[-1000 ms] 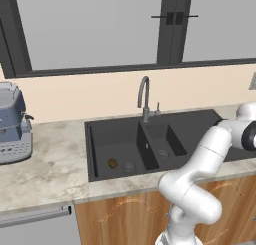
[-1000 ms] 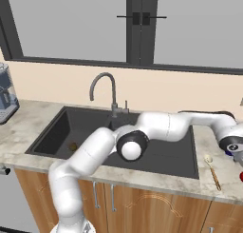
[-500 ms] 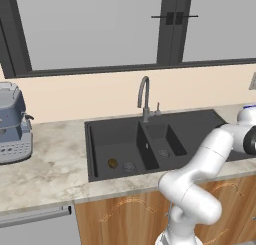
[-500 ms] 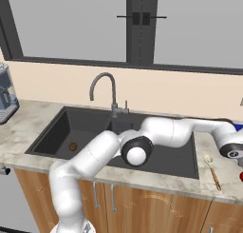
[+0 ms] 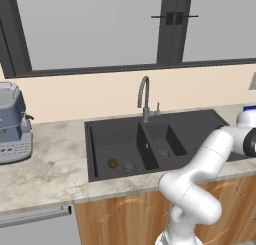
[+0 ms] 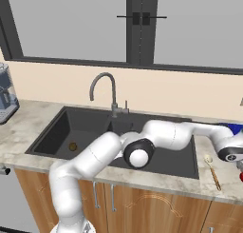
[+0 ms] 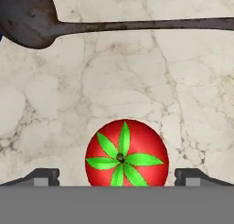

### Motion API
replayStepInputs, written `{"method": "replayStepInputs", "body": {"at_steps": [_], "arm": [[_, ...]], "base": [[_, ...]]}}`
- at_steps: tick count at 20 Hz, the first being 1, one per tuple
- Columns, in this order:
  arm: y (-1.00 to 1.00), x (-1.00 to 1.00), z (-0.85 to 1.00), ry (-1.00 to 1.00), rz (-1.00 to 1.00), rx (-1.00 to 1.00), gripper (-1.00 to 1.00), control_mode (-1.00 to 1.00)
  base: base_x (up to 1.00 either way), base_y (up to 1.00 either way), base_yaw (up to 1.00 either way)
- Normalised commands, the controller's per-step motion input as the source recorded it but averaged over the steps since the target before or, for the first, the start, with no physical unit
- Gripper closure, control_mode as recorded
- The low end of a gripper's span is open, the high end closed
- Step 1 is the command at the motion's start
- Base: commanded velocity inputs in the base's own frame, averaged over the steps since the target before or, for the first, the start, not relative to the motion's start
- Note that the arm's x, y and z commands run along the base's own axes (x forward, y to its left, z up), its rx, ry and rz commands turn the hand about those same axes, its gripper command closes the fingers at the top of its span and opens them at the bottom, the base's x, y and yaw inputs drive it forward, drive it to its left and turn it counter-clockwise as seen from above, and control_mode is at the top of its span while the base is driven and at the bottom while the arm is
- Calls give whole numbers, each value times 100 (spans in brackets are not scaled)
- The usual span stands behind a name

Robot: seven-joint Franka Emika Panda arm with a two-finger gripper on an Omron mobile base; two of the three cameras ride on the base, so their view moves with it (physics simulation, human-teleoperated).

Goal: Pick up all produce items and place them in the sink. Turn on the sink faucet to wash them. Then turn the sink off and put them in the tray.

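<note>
The claw point(image 7: 117, 177) hangs over the marble counter point(image 7: 55, 104) with its two dark tips spread to their widest, one at each side of the red tomato point(image 7: 126, 153) and apart from it. The tomato lies between the tips, directly under the hand, its green star-shaped top facing up toward the camera.

It looks small, round and smooth, so I judge it light but slippery, and soft enough to bruise under a hard squeeze. The best hold is probably across its widest girth, tips coming down level on opposite flanks, below the leafy top, closing gently; a pinch high on the curve would likely squirt it out sideways, and it may roll on the flat counter if nudged off centre.

Just beyond the tomato, a dark worn spoon point(image 7: 27, 22) lies across the counter, well apart from the fruit and unlikely to hinder the grasp.

Far from the claw, across the black double-basin sink point(image 6: 57, 127), the brown produce item point(image 6: 72, 146) rests on the floor of the wider basin, near its drain. The grey gooseneck faucet point(image 6: 112, 92) stands behind the sink.
</note>
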Motion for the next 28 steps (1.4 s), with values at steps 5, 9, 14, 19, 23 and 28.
{"method": "replayStepInputs", "body": {"at_steps": [5, 9, 14, 19, 23, 28], "arm": [[-12, 0, -31, 0, -6, 0, 100, -100], [-6, 0, -9, 0, -5, 0, 100, -100], [6, -21, 35, -7, 0, -2, 100, -100], [70, -32, 54, -3, 0, -3, 100, -100], [100, -32, 36, 0, 0, -4, 100, -100], [100, -24, 19, 0, 0, -11, 100, -100]], "base": [[0, 0, 0], [0, 0, 0], [0, 0, 0], [0, 0, 0], [0, 0, 0], [0, 0, 0]]}}
